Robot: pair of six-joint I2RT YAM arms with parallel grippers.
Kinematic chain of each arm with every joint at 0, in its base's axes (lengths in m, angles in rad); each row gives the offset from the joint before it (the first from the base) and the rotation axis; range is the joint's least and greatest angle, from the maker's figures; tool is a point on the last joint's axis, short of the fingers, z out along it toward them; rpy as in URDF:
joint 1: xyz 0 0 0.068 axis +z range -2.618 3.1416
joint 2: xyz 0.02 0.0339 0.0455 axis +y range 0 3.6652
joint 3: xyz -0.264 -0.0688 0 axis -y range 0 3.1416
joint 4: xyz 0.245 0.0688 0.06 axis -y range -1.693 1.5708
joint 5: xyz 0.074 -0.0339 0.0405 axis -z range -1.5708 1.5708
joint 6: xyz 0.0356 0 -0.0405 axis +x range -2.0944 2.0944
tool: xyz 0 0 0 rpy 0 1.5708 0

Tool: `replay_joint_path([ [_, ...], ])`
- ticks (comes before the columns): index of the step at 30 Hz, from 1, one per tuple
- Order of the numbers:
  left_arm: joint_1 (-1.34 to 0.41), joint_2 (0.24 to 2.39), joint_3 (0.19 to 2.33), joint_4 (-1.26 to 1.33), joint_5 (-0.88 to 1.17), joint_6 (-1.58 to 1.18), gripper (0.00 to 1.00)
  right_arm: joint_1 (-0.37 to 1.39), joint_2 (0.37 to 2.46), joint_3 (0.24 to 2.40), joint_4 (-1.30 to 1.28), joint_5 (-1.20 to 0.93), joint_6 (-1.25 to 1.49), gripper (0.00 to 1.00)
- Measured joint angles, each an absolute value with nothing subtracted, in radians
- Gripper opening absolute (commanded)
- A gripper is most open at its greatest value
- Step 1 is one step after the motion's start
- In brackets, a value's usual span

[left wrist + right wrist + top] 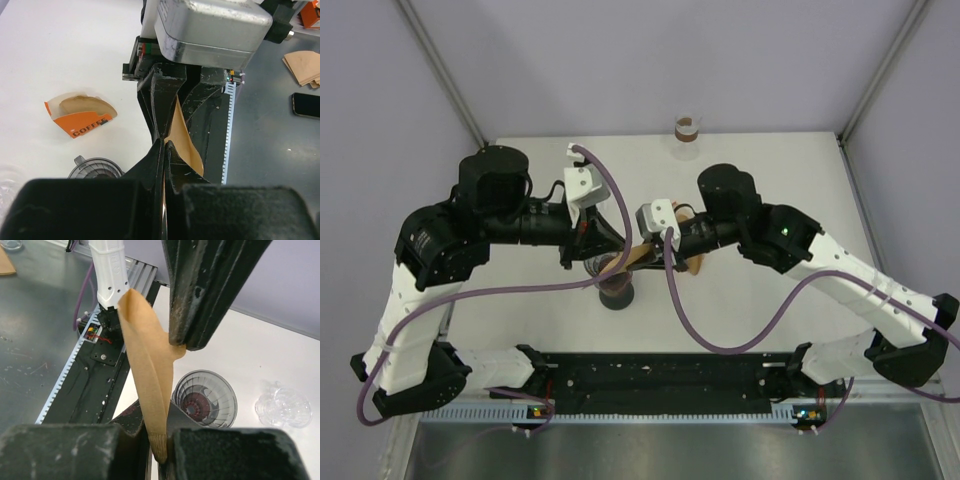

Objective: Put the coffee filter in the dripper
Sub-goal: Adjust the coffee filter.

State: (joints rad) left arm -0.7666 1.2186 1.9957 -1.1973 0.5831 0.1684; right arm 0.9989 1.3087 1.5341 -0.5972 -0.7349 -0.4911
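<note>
- The coffee filter [150, 375] is held in the air above the dripper [205, 397], clear of its rim and not seated in it.
- The filter is seen as a brown paper cone pressed nearly flat; its upper edge is rounded and slightly curled; a crimped seam is visible at its lower end.
- The left gripper [164, 145] is clamped fully closed on one edge of the filter; the right gripper [159, 427] is clamped fully closed on the opposite edge; the paper is held between the two.
- The dripper, clear and ribbed, is stood upright on the white table [770, 170].
- An orange filter box [80, 116] is laid on its side near the dripper, apart from it; brown paper is seen in its open end.
</note>
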Motion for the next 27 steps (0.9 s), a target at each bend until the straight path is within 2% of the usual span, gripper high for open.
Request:
replay_joint_path([
  [6,-0.767,1.218,1.995,-1.218,0.588,0.183,0.00,0.999,1.313,1.539,-0.596,-0.722,-0.489,0.00],
  [13,-0.767,1.218,1.995,-1.224,0.614,0.183,0.09,0.999,1.320,1.539,-0.596,-0.701,-0.485,0.00],
  [22,-0.767,1.216,1.989,-1.224,0.622,0.182,0.10,0.999,1.320,1.541,-0.596,-0.688,-0.477,0.00],
  [27,-0.767,1.215,1.987,-1.224,0.611,0.182,0.19,0.999,1.320,1.541,-0.596,-0.680,-0.476,0.00],
])
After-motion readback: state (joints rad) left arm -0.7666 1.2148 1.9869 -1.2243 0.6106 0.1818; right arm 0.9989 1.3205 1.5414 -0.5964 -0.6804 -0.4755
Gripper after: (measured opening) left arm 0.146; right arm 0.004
